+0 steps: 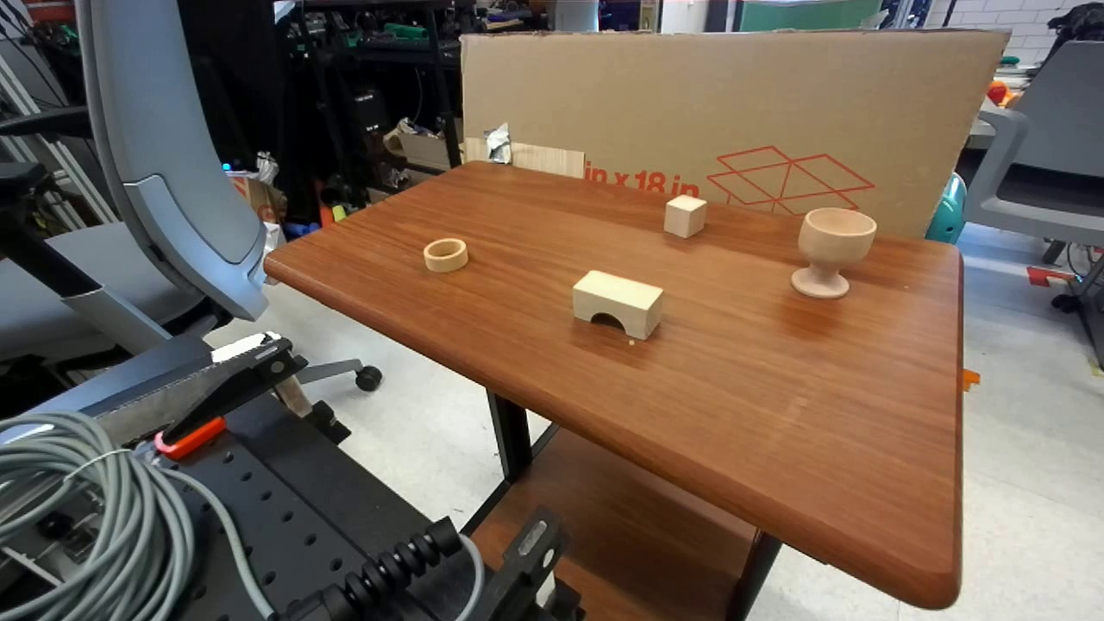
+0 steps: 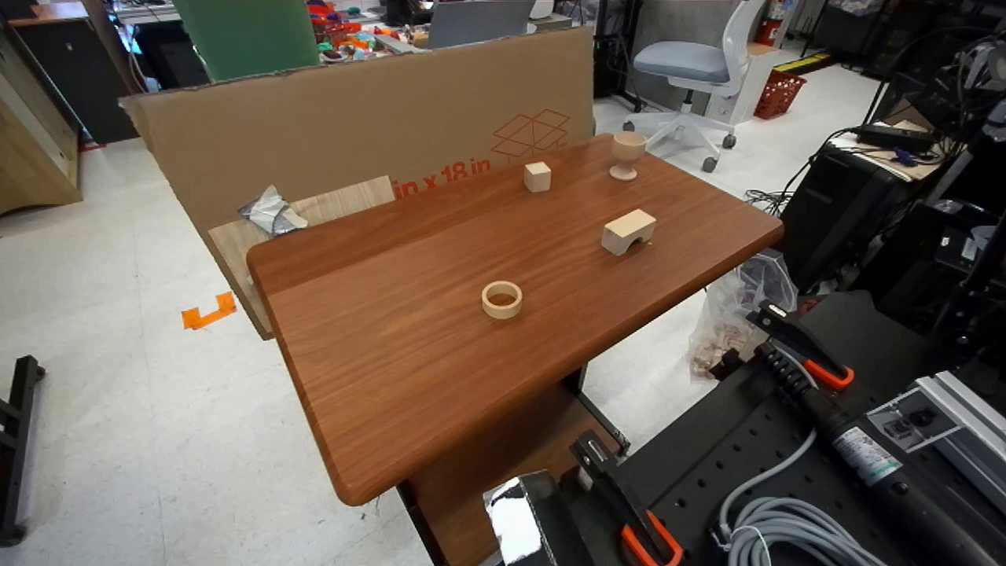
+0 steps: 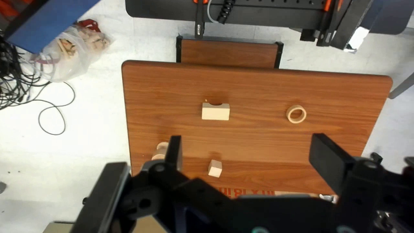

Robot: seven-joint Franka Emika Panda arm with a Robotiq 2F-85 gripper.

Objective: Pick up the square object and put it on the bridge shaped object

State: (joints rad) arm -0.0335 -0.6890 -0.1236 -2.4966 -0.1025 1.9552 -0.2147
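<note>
Gripper [image 3: 248, 152] in wrist view only, jaws wide apart, partly covering wooden goblet [image 3: 158, 152] shown whole in both exterior views. Square object [image 1: 685, 216] on brown wood-grain table [image 1: 776, 388] near edge fronting red-printed cardboard [image 1: 733, 103], gray chair [image 1: 185, 147] and pale floor [image 1: 405, 431] around. Bridge shaped object [image 1: 617, 302] on same table, arch down, apart from square object; wooden ring [image 1: 446, 264] toward one end, goblet near the other, black perforated board [image 1: 310, 517] with coiled gray cable [image 1: 164, 517] across floor gap.
</note>
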